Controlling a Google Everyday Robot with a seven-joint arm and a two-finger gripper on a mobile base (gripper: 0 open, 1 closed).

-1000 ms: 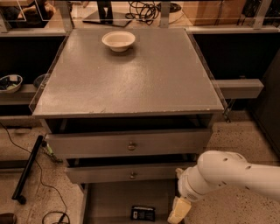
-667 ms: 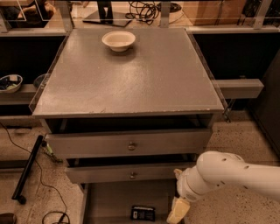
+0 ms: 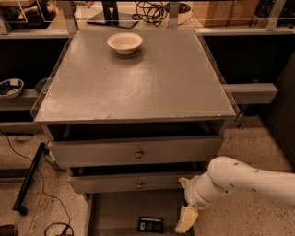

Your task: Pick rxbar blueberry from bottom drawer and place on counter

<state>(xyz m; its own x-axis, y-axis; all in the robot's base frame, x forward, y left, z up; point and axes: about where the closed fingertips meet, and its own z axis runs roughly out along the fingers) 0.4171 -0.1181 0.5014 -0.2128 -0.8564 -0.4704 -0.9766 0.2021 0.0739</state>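
The bar [image 3: 150,224] was found lying on the floor of the bottom drawer [image 3: 117,211], not yet grasped. The gripper [image 3: 186,220] was held just beside it. It was open. Grasping, lifting and placing on the counter [image 3: 138,87] were left to be done.

A pale bowl [image 3: 124,43] sits in the upper centre. Black cables [image 3: 150,10] coil at the top edge. A small dish [image 3: 10,87] rests on a shelf [image 3: 20,99] at far left. A black pole [image 3: 28,177] lies on speckled floor [image 3: 64,196] at lower left. The gripper [image 3: 186,220] is at the bottom, right of centre
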